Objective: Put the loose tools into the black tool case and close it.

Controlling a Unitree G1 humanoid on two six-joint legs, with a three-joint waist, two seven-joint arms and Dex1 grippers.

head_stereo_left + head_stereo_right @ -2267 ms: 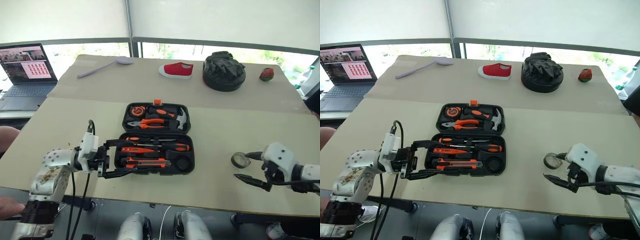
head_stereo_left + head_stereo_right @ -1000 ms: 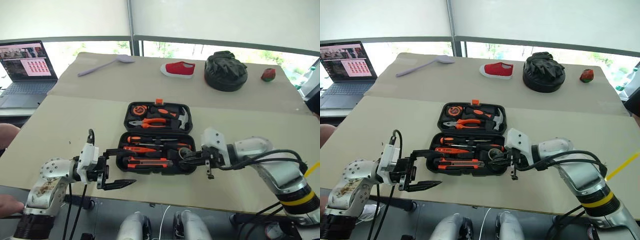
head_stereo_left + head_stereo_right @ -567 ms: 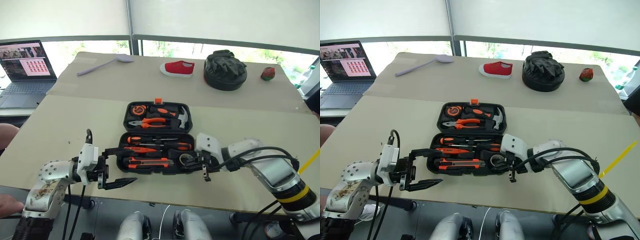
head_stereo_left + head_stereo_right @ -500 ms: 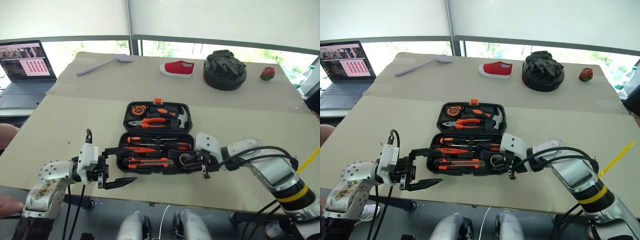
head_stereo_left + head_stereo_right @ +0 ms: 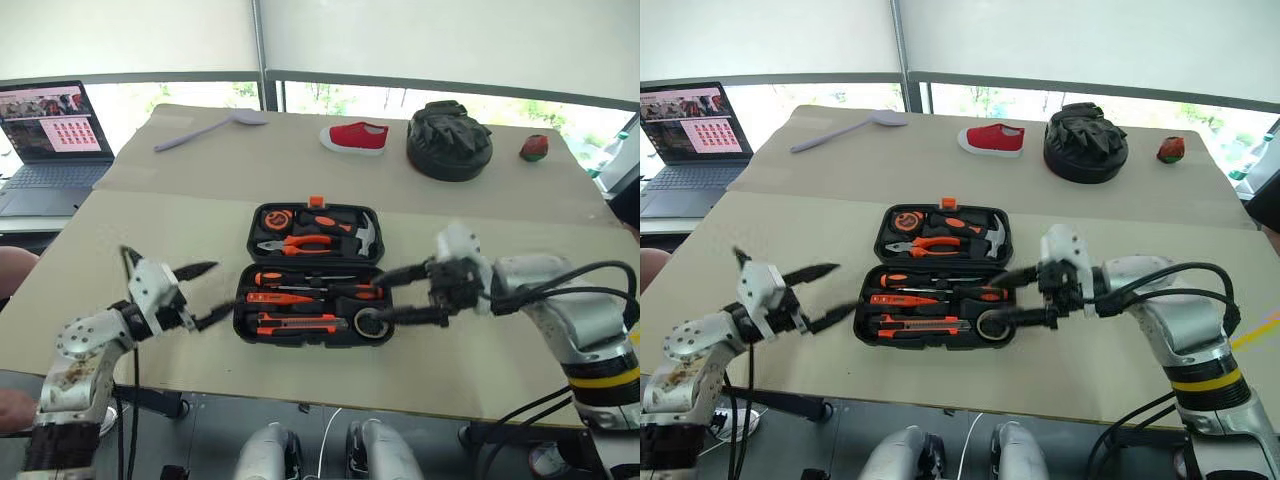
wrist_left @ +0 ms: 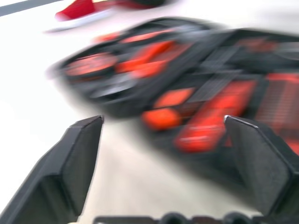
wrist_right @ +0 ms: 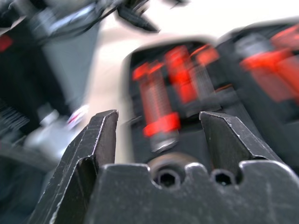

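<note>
The black tool case (image 5: 314,275) lies open and flat on the surface (image 5: 150,215), with its orange latch (image 5: 316,202) on the edge farthest from the robot. The screwdrivers (image 5: 310,290) and the utility knife (image 5: 296,322) sit in slots of the near half, and the tape roll (image 5: 372,324) rests in the round pocket at the near right corner of the case. No loose tool is visible on the surface around the case. The right pincer (image 5: 400,294) is released and empty, with its jaws spread over the right end of the near half, just above the tape roll. The left pincer (image 5: 205,292) is also released and empty, just off the left edge of the case. The judged remaining step is folding one half over the other and latching it. Risks: a tool or the tape roll seated proud of its slot would block the halves from meeting; a pincer finger catching a handle could lift a tool out; a push on one side only could slide the case across the surface instead of folding it.
</note>
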